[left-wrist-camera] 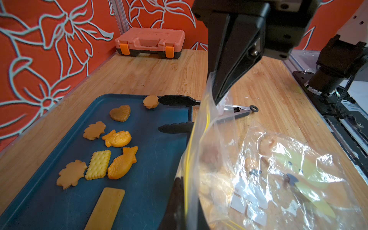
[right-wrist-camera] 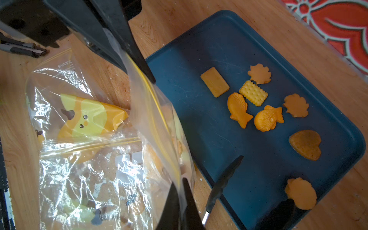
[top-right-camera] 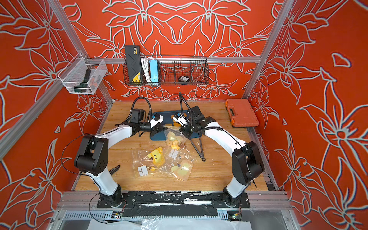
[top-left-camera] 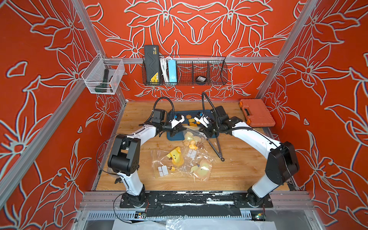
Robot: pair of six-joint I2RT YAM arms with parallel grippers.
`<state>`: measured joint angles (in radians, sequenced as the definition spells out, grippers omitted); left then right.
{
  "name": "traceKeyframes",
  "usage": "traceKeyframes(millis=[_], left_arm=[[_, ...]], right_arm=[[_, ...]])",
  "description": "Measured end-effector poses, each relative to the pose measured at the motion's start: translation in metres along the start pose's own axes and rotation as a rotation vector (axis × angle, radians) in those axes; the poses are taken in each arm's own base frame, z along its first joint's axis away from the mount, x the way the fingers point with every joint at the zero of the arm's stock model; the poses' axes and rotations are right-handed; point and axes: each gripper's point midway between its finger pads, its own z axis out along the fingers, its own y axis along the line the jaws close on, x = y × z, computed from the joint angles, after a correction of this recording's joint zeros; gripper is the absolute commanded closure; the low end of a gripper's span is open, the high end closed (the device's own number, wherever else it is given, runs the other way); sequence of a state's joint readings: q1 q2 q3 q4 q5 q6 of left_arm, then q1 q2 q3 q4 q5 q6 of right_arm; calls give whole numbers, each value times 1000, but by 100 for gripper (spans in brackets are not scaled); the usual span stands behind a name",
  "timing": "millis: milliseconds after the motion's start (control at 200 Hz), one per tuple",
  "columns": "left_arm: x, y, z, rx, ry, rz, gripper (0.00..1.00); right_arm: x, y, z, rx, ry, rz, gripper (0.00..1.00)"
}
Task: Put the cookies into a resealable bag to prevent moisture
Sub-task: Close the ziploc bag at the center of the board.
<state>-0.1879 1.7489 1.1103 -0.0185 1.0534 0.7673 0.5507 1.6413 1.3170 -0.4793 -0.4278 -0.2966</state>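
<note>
Left claw (top-left-camera: 181, 129) and right claw (top-left-camera: 204, 131) each clamp tight on the bag (top-left-camera: 192, 137) rim; only wrist views show all eight cookies (right-wrist-camera: 266, 118) on the tray (right-wrist-camera: 199, 129).

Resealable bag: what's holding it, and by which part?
Left end effector pinches the resealable bag by one end of its yellow zip rim; right end effector sits at the other end, grip unclear.

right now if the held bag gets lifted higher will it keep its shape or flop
Likely floppy: the resealable bag is thin crinkled film sagging below its pinched rim. Probably bottom-heavy, since cookies pile at its low end. Film looks glossy, so it may slip.
</note>
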Motion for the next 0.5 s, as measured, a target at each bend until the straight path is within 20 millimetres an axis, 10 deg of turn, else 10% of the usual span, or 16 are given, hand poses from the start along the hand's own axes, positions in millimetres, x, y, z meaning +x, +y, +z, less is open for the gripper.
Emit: traceKeyframes(millis=[20,105,165,225,295,345,390,500], left_arm=[[0,0,0,0,0,0,100],[0,0,0,1,-1,0,100],[0,0,0,1,-1,1,100],[0,0,0,1,-1,2,100],[0,0,0,2,-2,2,100],[0,0,0,1,-2,2,100],[0,0,-1,0,-2,2,100],[0,0,-1,0,-3,2,100]], right_arm=[[0,0,1,0,-1,-2,100],[-1,0,1,-3,0,-1,100],[-2,-1,2,-5,2,-2,75],[-5,-2,2,-2,-5,-3,100],[-7,-1,2,-4,-9,-11,100],[-8,0,2,-6,-8,-8,79],[-9,0,3,-6,-10,-12,100],[-10,0,4,-9,-8,-12,86]])
